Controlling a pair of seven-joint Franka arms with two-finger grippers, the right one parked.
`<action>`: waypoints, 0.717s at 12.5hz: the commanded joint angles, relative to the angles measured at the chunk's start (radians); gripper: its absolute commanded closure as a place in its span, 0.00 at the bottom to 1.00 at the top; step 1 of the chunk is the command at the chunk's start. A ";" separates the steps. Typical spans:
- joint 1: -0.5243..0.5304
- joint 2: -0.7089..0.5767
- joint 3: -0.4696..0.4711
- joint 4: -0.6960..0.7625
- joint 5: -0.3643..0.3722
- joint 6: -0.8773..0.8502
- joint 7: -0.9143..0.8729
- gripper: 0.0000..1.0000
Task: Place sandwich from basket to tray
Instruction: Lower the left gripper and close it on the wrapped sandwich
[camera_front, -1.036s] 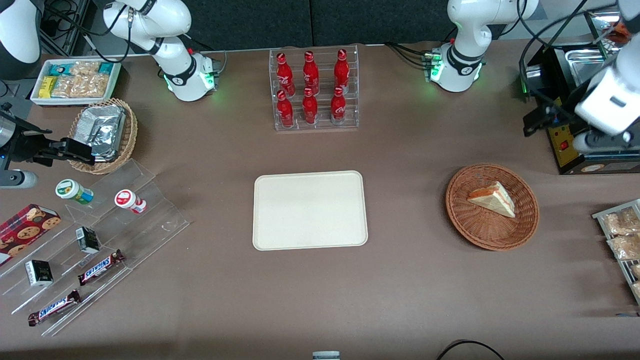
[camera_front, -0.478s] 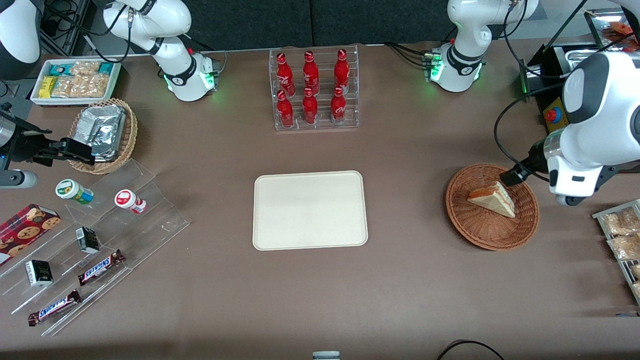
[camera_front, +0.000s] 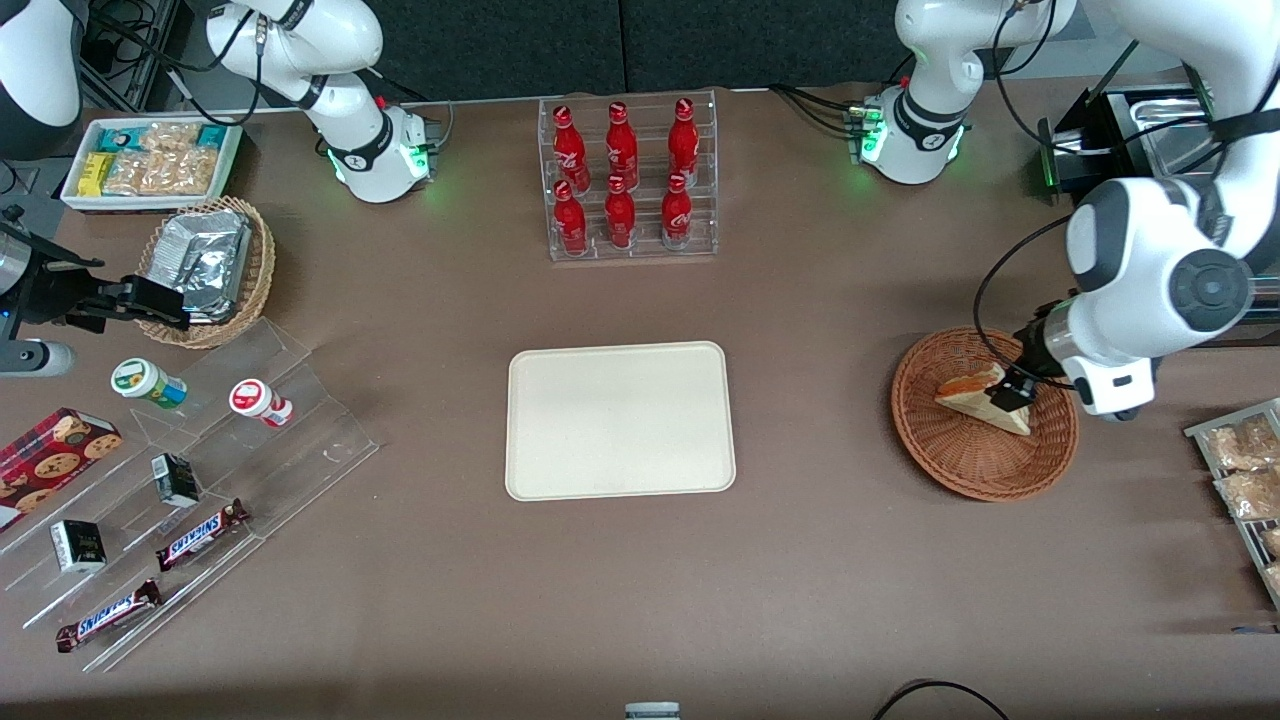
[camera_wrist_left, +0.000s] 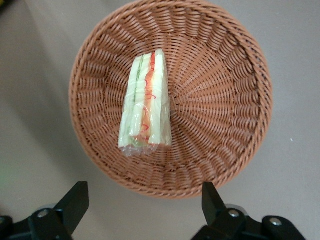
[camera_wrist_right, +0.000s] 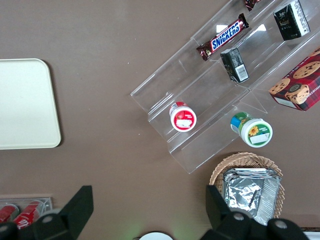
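Note:
The sandwich (camera_front: 968, 395), a pale bread wedge with an orange and green filling stripe, lies in the round reddish-brown wicker basket (camera_front: 960, 465) toward the working arm's end of the table. The left wrist view shows the sandwich (camera_wrist_left: 146, 100) lying in the basket (camera_wrist_left: 225, 100). My gripper (camera_front: 1012, 393) hangs above the basket, over the sandwich. Its fingers (camera_wrist_left: 75, 200) are spread wide and hold nothing; the gripper (camera_wrist_left: 145, 202) is open. The cream-white tray (camera_front: 620, 420) lies flat at the table's middle and also shows in the right wrist view (camera_wrist_right: 25, 105).
A clear rack of red bottles (camera_front: 628, 180) stands farther from the front camera than the tray. A black appliance (camera_front: 1130, 150) and a rack of snack packets (camera_front: 1245, 480) flank the basket. A tan basket of foil packets (camera_front: 205, 265) and acrylic shelves (camera_front: 200, 480) lie toward the parked arm's end.
My left arm has swung in from the table's edge and come over the basket; the gripper now hangs above the sandwich. The sandwich, basket and tray have not moved.

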 joint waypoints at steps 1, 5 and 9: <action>0.002 -0.026 -0.003 -0.102 0.008 0.118 -0.055 0.00; 0.003 0.015 0.049 -0.119 0.006 0.200 -0.056 0.00; 0.003 0.052 0.093 -0.125 0.003 0.241 -0.058 0.00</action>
